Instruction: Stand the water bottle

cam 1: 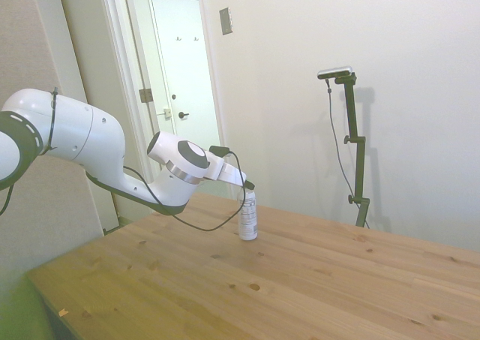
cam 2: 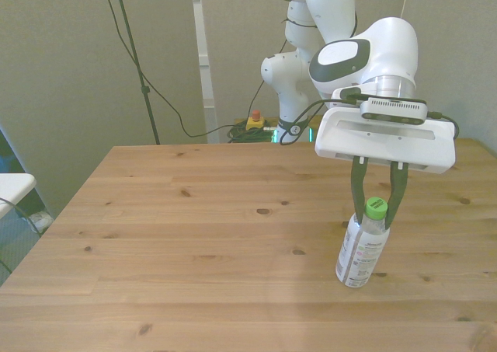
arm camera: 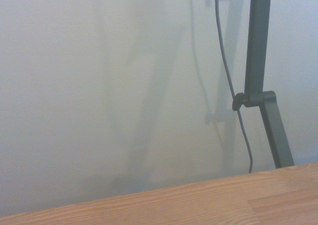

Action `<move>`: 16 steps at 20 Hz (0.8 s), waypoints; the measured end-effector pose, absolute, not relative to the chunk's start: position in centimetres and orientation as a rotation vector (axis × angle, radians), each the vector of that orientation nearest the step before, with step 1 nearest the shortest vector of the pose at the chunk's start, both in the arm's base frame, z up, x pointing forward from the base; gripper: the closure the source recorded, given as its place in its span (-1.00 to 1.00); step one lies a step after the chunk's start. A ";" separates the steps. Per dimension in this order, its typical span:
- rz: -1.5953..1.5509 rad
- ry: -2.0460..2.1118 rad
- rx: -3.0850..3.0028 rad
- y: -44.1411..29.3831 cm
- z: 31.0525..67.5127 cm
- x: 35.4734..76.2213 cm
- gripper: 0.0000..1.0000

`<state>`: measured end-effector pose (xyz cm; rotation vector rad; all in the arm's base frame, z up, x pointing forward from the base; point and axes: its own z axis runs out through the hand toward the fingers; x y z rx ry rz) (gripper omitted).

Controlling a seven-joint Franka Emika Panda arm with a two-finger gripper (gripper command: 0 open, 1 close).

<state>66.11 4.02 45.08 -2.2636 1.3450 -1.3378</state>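
Note:
The water bottle point(cam 2: 361, 252), clear with a green cap and a white printed label, rests with its base on the wooden table point(cam 2: 194, 235) toward the front view's right. It leans slightly there, while in the side view the water bottle point(cam 1: 248, 220) looks nearly upright. My gripper point(cam 2: 374, 221) comes down from above, its dark fingers point(cam 2: 358, 193) closed on either side of the neck just under the cap. From the side, the gripper point(cam 1: 246, 193) sits at the bottle's top. The wrist view shows only wall, a strip of table point(arm camera: 198, 197) and a dark stand with a cable; the bottle is outside it.
Bare wood surrounds the bottle on all sides. A white object point(cam 2: 12, 185) juts in at the front view's left edge, off the table. Cables and a red button box point(cam 2: 255, 121) lie by the arm's base behind the table. A doorway point(cam 1: 176, 70) stands behind the arm.

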 end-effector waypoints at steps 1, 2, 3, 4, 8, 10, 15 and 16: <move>-1.336 1.346 -2.264 4.0 45.1 66.0 -1.00; -1.334 1.347 -2.265 4.0 45.0 66.0 -1.00; -1.332 1.348 -2.266 4.0 45.0 65.9 -1.00; -1.331 1.349 -2.267 4.0 44.9 65.8 -1.00; -1.329 1.348 -2.268 4.1 45.0 65.8 -1.00; -1.332 1.343 -2.263 4.3 45.3 65.7 -1.00; -1.357 1.331 -2.229 5.0 48.2 64.9 -1.00; -1.363 1.332 -2.222 5.1 48.9 64.7 -1.00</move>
